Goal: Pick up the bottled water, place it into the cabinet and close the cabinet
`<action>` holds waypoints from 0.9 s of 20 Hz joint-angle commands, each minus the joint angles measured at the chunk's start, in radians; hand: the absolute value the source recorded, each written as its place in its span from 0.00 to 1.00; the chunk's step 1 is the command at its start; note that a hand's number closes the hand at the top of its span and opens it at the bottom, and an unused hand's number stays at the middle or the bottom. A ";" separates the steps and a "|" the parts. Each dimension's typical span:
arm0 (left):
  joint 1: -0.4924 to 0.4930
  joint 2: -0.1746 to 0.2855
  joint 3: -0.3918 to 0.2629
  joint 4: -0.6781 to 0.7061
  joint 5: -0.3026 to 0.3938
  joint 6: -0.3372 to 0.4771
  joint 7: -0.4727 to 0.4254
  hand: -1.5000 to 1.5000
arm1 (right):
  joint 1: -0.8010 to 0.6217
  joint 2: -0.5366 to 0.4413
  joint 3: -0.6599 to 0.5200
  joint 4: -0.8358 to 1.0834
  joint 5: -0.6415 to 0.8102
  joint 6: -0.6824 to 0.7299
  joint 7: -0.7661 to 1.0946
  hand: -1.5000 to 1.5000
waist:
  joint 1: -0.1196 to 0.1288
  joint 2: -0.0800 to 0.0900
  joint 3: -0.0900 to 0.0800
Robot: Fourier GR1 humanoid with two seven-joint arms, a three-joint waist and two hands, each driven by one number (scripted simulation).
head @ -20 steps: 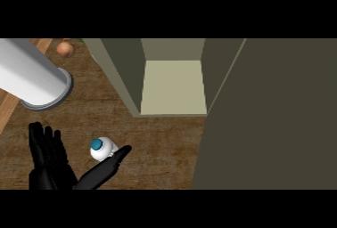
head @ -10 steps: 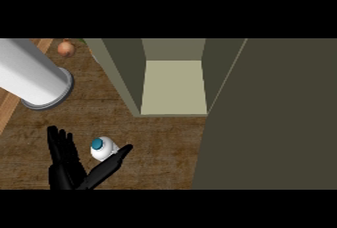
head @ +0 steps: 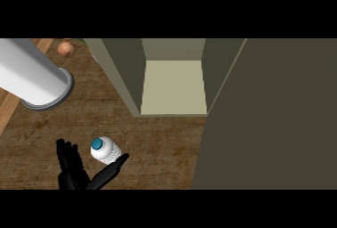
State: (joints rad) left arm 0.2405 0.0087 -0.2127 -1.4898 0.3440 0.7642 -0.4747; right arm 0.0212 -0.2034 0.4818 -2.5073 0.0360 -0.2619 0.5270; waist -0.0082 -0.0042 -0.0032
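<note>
i'm at the grasp step: my black left hand (head: 74, 171) has its fingers straight and its thumb spread wide, nothing clamped. the small white water bottle with a teal cap (head: 107, 152) stands on the brown wooden counter (head: 158, 142) between them. next, i judge, the fingers must curl round it before lifting toward the open olive-green cabinet (head: 125, 75).

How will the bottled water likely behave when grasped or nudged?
Standing upright on the counter, the bottled water looks narrow, so a sideways nudge may tip it; once down, its round body would probably roll. Ribbing might help the left hand grip.
</note>
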 commanded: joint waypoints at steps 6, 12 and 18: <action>-0.131 0.012 0.148 0.343 0.177 -0.222 -0.208 0.00 | -0.007 -0.017 -0.008 -0.116 0.045 -0.017 0.059 0.00 | -0.002 0.003 0.002; -0.146 -0.002 0.164 0.450 0.233 -0.293 -0.340 0.00 | -0.022 -0.053 -0.014 -0.168 0.058 -0.014 0.115 0.00 | -0.001 0.002 0.002; -0.189 -0.009 0.130 0.568 0.331 -0.351 -0.451 0.00 | 0.000 -0.040 -0.004 -0.128 0.056 -0.027 0.056 0.00 | 0.000 0.003 0.002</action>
State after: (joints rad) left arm 0.0914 0.0011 -0.0820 -1.0058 0.6218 0.4558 -0.8653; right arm -0.0368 -0.2247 0.4886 -2.5016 0.0486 -0.3015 0.5644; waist -0.0083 -0.0022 -0.0014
